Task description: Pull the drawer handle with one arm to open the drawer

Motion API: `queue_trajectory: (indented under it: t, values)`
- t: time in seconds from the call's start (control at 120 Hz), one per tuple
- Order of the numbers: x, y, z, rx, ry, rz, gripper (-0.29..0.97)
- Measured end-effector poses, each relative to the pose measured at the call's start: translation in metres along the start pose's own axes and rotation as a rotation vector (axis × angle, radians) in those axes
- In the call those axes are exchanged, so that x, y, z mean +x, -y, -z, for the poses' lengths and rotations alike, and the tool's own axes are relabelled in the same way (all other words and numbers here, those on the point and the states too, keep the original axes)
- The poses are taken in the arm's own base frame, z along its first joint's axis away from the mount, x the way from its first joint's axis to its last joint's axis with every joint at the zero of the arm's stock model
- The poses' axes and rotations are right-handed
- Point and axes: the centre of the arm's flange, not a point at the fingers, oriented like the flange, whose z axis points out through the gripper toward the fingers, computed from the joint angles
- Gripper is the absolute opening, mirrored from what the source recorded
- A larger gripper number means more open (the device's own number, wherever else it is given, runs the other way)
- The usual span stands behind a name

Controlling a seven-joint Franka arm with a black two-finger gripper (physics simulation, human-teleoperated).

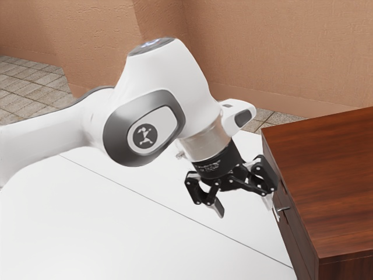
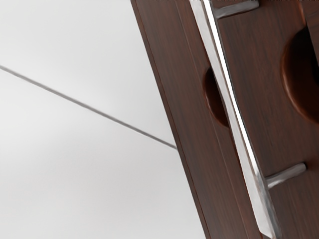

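Note:
A dark wooden drawer cabinet (image 1: 326, 175) stands on the white table at the exterior view's right. Its silver bar handle (image 1: 282, 211) sticks out from the front face. My gripper (image 1: 243, 201) hangs open just to the left of that face, and its nearer finger (image 1: 268, 197) is close to the handle without closing on it. Nothing is between the fingers. In the wrist view the drawer front (image 2: 189, 99) runs slantwise, with the long silver handle (image 2: 234, 124) on two posts over round recesses. The drawer front looks flush with the cabinet.
The white table (image 1: 116, 233) stretches out under and left of my hand, with a thin seam line (image 2: 84, 104) across it. Behind are a tan wall and a tiled floor. My own white arm takes up the exterior view's upper left.

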Motion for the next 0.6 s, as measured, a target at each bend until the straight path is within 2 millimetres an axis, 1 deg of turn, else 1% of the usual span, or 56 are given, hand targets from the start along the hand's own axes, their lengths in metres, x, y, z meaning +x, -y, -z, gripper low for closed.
queue_trajectory:
  t: [0.167,0.333,0.483,0.6]
  values:
    - [0.006,-0.002,-0.008,-0.022,0.0,0.03,0.67]
    - [0.016,0.004,-0.006,-0.042,-0.009,0.068,0.57]
    - [0.027,0.008,-0.016,-0.051,-0.005,0.101,0.52]
    - [0.03,0.005,-0.02,-0.069,-0.003,0.114,0.49]
